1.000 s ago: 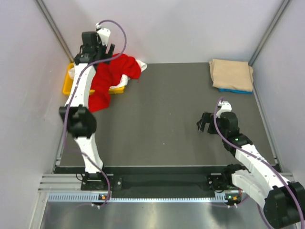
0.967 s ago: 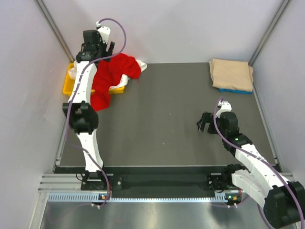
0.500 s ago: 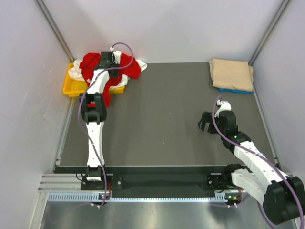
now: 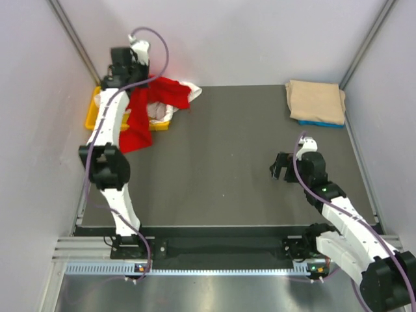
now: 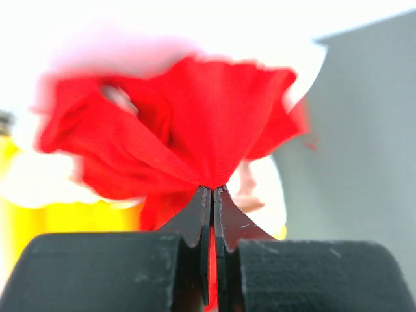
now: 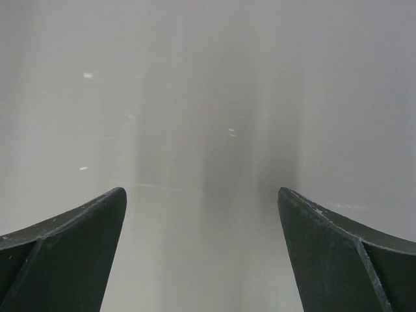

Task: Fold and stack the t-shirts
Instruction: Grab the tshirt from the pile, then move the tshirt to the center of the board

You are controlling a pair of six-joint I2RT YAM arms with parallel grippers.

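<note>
left pincer point(image 5: 212, 190): open → clamped on red t-shirt point(image 4: 138, 123) | cloth: heaped → drawn up taut

A flat, dark grey matte desk point(image 4: 221, 162) carries a shallow yellow plastic tray point(image 4: 92, 116) in its far left corner. The lower end of a bright red cloth t-shirt point(image 4: 138, 130) spills past the tray's near rim over the desk top. In the far right corner, well apart from the tray, a folded blue t-shirt point(image 4: 318, 123) lies flat on the desk with a folded tan t-shirt point(image 4: 316, 101) stacked on it, so only the blue one's near edge shows.
</note>
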